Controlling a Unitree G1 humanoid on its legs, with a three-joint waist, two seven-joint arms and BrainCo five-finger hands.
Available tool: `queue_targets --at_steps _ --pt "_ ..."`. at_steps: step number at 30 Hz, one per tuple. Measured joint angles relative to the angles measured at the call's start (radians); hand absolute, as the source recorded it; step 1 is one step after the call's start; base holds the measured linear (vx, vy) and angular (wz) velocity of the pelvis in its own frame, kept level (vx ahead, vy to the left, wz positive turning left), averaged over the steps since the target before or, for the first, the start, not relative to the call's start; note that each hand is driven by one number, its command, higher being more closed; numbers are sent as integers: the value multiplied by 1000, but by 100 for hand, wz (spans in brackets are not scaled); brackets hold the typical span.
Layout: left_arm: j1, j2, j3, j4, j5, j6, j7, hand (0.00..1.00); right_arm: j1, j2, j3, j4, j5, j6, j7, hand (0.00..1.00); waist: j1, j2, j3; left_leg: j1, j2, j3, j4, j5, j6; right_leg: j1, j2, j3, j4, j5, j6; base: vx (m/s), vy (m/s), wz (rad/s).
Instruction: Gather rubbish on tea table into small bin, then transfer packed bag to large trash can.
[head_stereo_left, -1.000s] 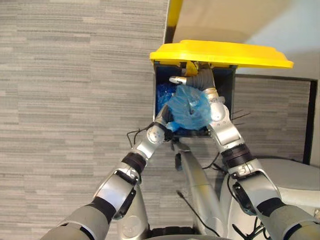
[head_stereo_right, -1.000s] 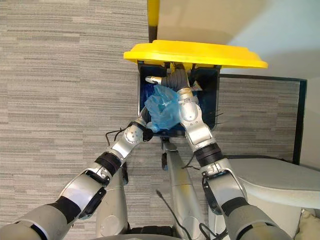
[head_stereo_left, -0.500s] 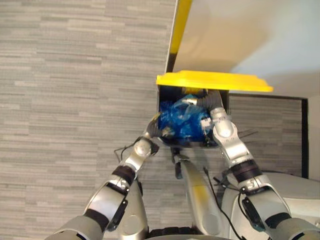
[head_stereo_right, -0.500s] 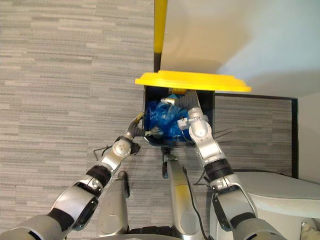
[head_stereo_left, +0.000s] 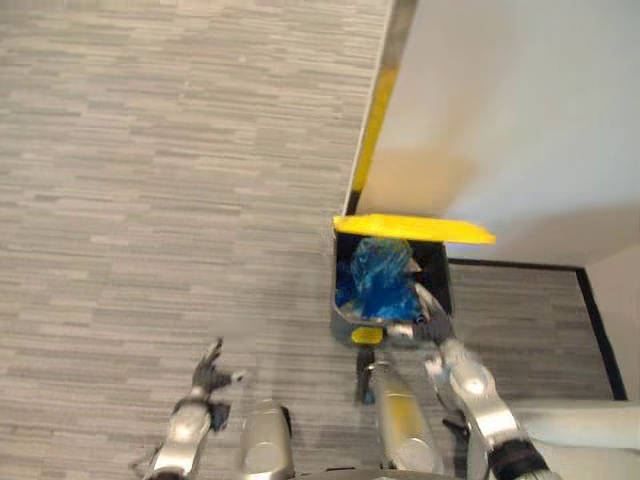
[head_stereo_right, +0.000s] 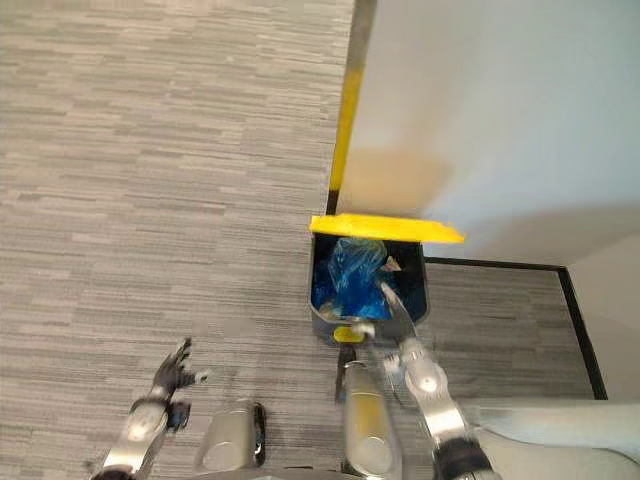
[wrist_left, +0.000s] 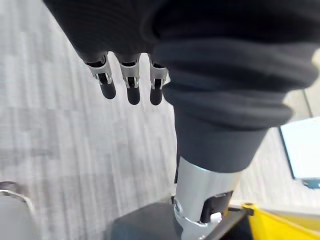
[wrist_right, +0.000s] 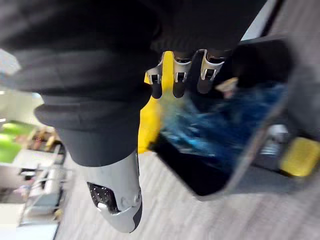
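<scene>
The large trash can (head_stereo_left: 345, 318) is dark grey with a raised yellow lid (head_stereo_left: 413, 228), and it stands against the wall. A crumpled blue rubbish bag (head_stereo_left: 380, 275) lies inside it, also seen in the right wrist view as the bag (wrist_right: 220, 130). My right hand (head_stereo_left: 422, 322) hovers just off the can's front rim, open, holding nothing; its fingers (wrist_right: 180, 75) are beside the bag. My left hand (head_stereo_left: 208, 372) hangs low on the left over the carpet, well away from the can. Its fingers (wrist_left: 130, 82) are spread and empty.
A white wall (head_stereo_left: 520, 110) with a yellow corner strip (head_stereo_left: 372, 120) rises behind the can. Grey striped carpet (head_stereo_left: 150, 200) covers the floor to the left. A black line (head_stereo_left: 595, 310) borders the floor section right of the can.
Both hands have drawn back out of the can, leaving the blue bag inside. The left hand moved away to the left. The camera has pulled back, so the can looks smaller.
</scene>
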Motion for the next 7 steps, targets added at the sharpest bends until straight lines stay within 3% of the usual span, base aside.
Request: queue_targets --at_steps 2,3,4,7 --pt "33 -46 20 -10 0 5 -16 0 68 18 -42 11 -5 2 11 0 -1 25 -29 10 24 -4 -78 42 -29 65 45 -18 -156 -26 40 -99 -201 1" --pt "58 -69 21 -29 0 2 -27 0 112 29 -46 13 -6 1 11 0 10 16 -75 22 22 8 -139 72 -26 107 54 -26 -290 -71 15 52 -211 -50" --pt "70 -86 23 -33 0 1 -38 0 129 37 -50 34 -8 -4 11 0 27 -1 -100 21 21 36 -170 105 -49 125 57 -27 -393 -113 -28 45 -191 -58" --pt "55 -141 31 6 0 -2 -41 0 110 36 -92 158 -12 4 10 0 21 38 -142 36 44 29 -252 160 -50 138 92 -42 -484 -65 -32 -31 -102 -15"
